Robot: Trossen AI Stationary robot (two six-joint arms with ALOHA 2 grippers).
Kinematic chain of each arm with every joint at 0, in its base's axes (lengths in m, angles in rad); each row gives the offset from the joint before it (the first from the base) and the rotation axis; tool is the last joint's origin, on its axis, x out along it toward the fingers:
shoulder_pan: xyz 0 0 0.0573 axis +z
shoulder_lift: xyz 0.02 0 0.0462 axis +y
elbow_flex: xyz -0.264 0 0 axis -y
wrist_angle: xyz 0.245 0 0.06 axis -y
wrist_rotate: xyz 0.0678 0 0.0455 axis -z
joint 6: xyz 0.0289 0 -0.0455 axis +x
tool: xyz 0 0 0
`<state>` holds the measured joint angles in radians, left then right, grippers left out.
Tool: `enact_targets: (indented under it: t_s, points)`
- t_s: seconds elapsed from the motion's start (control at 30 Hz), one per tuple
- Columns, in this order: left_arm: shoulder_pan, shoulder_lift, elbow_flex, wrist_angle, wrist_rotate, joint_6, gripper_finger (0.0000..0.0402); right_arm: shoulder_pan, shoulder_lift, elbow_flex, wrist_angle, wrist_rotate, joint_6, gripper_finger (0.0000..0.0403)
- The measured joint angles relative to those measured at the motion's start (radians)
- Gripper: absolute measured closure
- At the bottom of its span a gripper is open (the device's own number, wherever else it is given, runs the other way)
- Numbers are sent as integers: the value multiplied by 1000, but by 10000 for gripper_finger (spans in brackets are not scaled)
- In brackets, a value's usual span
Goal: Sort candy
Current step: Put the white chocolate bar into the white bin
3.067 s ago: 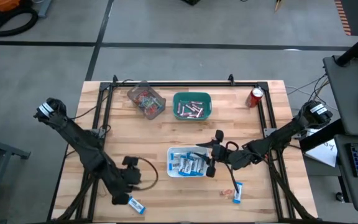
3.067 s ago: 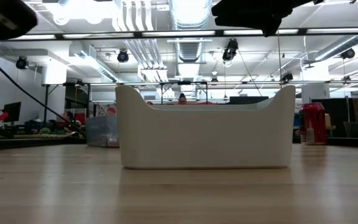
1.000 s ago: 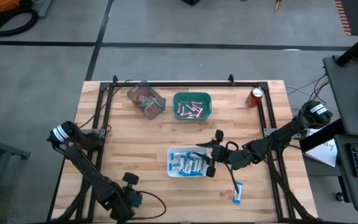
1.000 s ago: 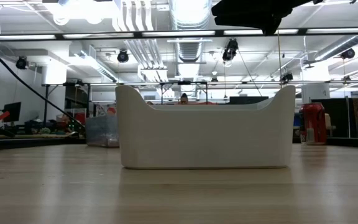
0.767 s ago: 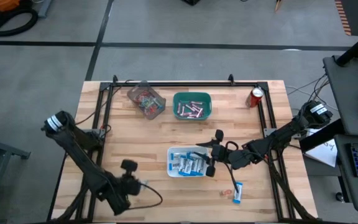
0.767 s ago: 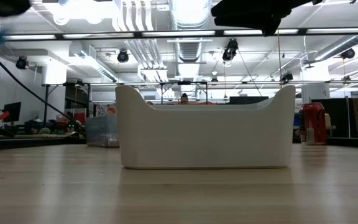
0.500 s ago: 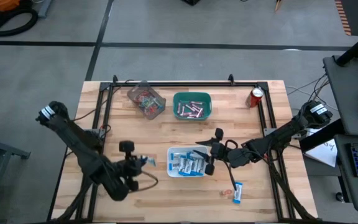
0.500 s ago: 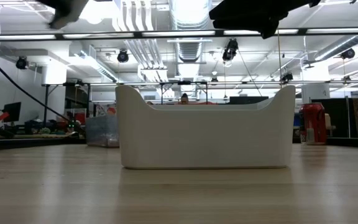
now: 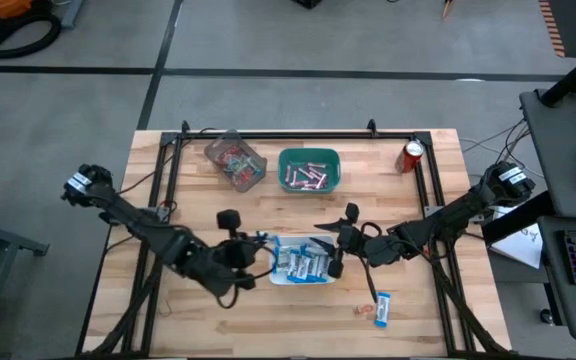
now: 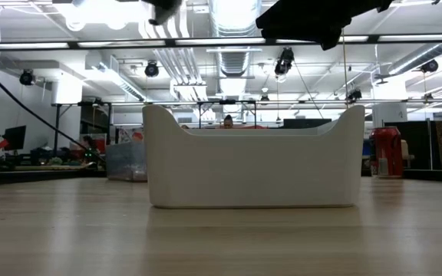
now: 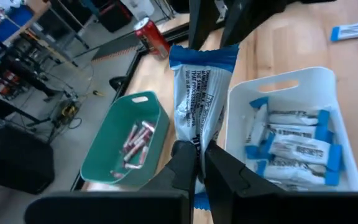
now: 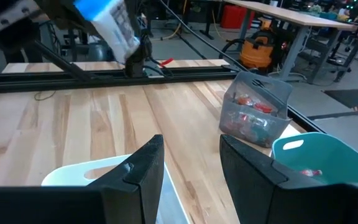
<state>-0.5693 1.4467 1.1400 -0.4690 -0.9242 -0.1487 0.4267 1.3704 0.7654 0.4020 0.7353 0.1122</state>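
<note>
Carrying a blue-and-white candy packet (image 11: 202, 102) pinched in my left gripper (image 11: 196, 163), I have swung from the table's near-left corner to the white bin's (image 9: 274, 272) left edge. My right gripper (image 9: 335, 243) waits, fingers spread, over its right rim. Dropping it in comes next, I judge.

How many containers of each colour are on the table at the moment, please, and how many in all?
White bin: 1
Teal bin: 1
Clear bin: 1
Total: 3
</note>
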Motion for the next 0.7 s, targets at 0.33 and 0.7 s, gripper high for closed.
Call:
enact_targets:
  t_s: [0.33, 0.7]
  points:
    - [136, 146, 0, 169, 259, 98, 395, 1, -94, 0, -53, -5, 155, 255]
    - [235, 265, 0, 171, 358, 120, 395, 3, -182, 109, -535, -262, 609, 255]
